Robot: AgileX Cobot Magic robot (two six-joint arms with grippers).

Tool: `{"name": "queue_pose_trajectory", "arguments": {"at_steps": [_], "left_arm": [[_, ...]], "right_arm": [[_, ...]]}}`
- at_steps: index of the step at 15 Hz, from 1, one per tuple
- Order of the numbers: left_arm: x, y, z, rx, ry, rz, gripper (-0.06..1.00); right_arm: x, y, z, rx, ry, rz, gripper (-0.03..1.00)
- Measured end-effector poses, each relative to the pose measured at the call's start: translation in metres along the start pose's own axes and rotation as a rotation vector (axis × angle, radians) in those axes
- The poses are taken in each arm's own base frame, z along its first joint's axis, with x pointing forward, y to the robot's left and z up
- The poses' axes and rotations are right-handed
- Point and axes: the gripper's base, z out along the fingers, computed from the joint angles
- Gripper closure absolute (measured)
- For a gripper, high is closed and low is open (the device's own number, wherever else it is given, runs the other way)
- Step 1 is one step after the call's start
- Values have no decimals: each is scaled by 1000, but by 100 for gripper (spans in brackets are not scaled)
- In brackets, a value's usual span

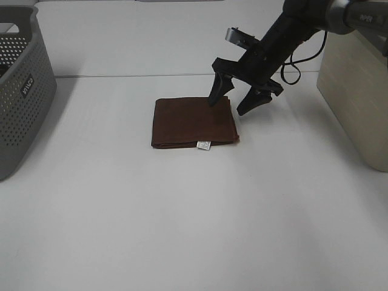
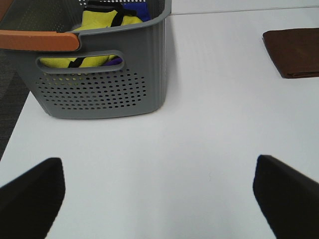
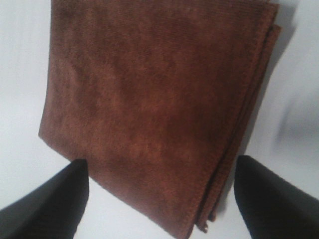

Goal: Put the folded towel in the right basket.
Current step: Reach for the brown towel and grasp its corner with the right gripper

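The folded brown towel [image 1: 193, 123] lies flat on the white table, a small white tag at its near edge. It fills the right wrist view [image 3: 154, 104] and shows at the edge of the left wrist view [image 2: 294, 52]. My right gripper [image 1: 233, 104] is open just above the towel's far right corner, one finger over the towel and one off its right side. The beige right basket [image 1: 357, 97] stands at the right edge. My left gripper [image 2: 159, 199] is open and empty above bare table, out of the exterior view.
A grey perforated basket [image 1: 21, 85] stands at the left edge; the left wrist view shows it [image 2: 104, 89] holding yellow and blue cloth. A black cable [image 1: 294, 66] hangs from the right arm.
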Motion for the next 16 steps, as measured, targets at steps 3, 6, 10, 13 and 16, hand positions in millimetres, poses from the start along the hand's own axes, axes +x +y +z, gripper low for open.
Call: {"name": "queue_pose_trajectory", "arguments": {"at_steps": [3,6,10,13,16], "left_arm": [[0,0,0,0,0,0,-3],[0,0,0,0,0,0,-3],[0,0,0,0,0,0,-3],[0,0,0,0,0,0,-3],[0,0,0,0,0,0,-3]], "right_arm": [[0,-18,14,1,13,34,21],[2,-25,28,-5,29,42,21],[0,-23,38,-77,13,40,24],[2,-13,52,-112,16,11,49],[4,-14,59,-107,29,8,90]]}}
